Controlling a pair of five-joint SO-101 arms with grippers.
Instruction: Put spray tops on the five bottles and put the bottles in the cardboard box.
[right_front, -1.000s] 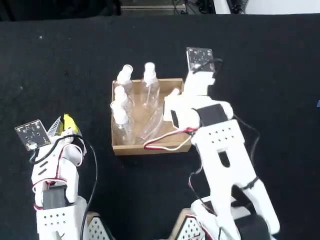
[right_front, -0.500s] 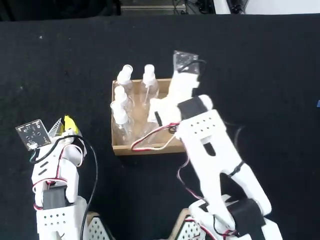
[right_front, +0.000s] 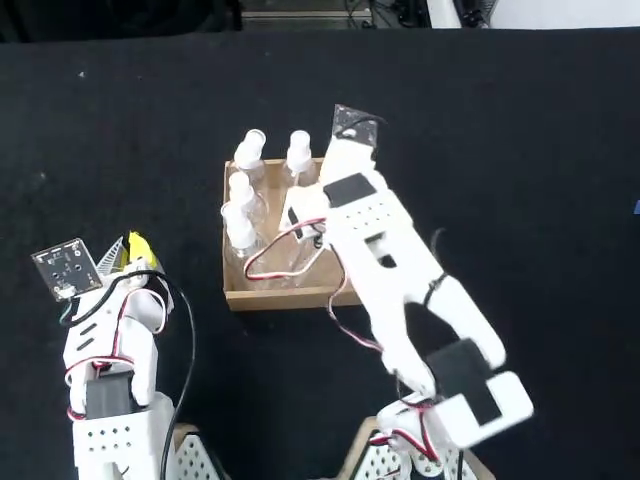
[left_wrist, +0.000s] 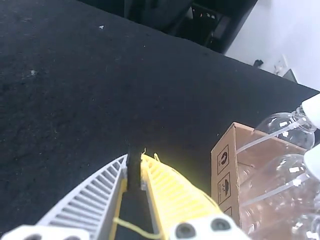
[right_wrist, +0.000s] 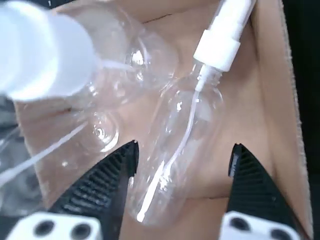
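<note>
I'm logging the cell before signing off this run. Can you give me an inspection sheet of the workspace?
Surface: black table, matte.
Job's things: cardboard box holds four upright bottles with spray tops; a fifth bottle, also topped, lies inside.
Clutter: nothing seen.
Grippers: right gripper open, jaws either side of the fifth bottle; left gripper shut, over the table beside the box.
Cables: red and white wires loop over the box; black cable hangs by the left arm.
Surroundings: dark equipment beyond the table's far edge.

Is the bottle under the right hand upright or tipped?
Tipped: the bottle shows its full length against the cardboard box floor, spray top on, below the open right hand.
</note>
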